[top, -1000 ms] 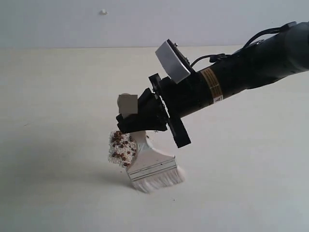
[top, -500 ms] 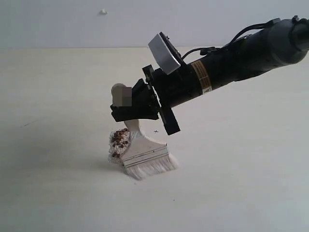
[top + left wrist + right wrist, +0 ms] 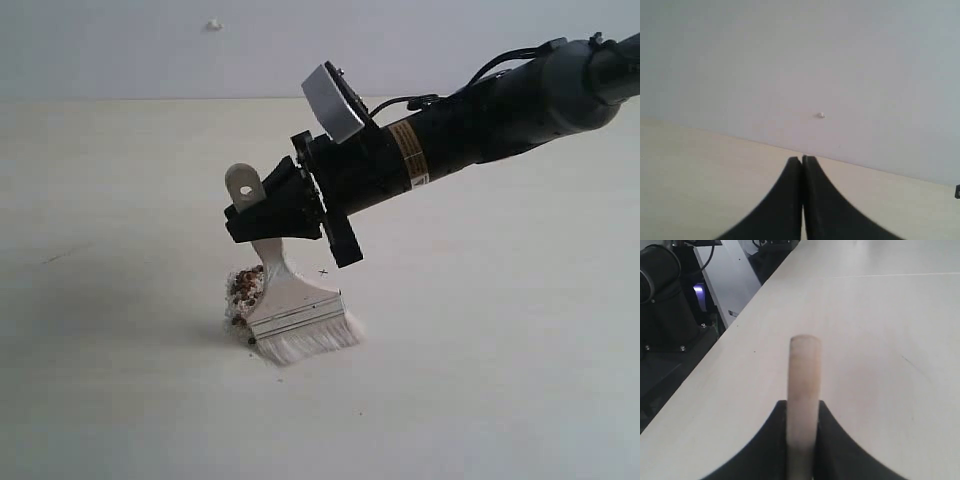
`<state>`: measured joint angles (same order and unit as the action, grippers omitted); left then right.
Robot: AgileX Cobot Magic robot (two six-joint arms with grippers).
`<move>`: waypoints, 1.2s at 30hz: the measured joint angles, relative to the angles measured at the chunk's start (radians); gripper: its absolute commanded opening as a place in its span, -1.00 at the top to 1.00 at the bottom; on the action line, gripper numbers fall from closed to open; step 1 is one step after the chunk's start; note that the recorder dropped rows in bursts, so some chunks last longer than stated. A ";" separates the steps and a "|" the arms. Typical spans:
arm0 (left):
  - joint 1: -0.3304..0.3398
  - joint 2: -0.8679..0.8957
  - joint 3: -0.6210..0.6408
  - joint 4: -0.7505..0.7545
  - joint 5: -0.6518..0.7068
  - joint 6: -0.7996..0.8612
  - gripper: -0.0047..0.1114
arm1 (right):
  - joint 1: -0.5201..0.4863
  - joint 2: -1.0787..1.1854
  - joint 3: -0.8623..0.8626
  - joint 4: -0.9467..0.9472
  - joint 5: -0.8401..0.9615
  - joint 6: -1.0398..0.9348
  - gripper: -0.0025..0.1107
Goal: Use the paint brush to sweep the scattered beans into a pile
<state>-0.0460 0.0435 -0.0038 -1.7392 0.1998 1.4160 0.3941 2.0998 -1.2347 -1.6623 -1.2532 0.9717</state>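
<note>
Right black gripper (image 3: 265, 222) is pinching the white-handled, cream-bristled flat paint brush (image 3: 292, 305), pushing tiny reddish-brown beans (image 3: 243, 287) into a pile mid pale table (image 3: 480, 360), well off its far edge. Next is probably lifting and resetting behind stragglers. Left gripper (image 3: 802, 200) is idling, pressed together.

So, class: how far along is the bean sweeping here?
Mostly done: the beans sit in one clump against the paint brush. In hand: the right gripper holds its handle, bristles on the table. Remaining: a stray bean by the bristles.
</note>
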 measured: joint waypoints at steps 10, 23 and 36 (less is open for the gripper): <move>0.000 0.000 0.000 0.000 0.000 0.000 0.92 | 0.000 -0.047 0.000 -0.030 0.028 0.077 0.96; 0.000 0.000 0.000 0.000 0.000 0.000 0.92 | 0.000 -0.139 0.000 -0.081 0.034 0.204 0.96; 0.000 0.000 0.000 0.000 0.000 0.000 0.92 | -0.030 -0.322 0.188 0.016 0.034 0.126 0.96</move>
<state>-0.0460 0.0435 -0.0038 -1.7392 0.1998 1.4160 0.3638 1.7776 -1.0463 -1.6465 -1.2188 1.0978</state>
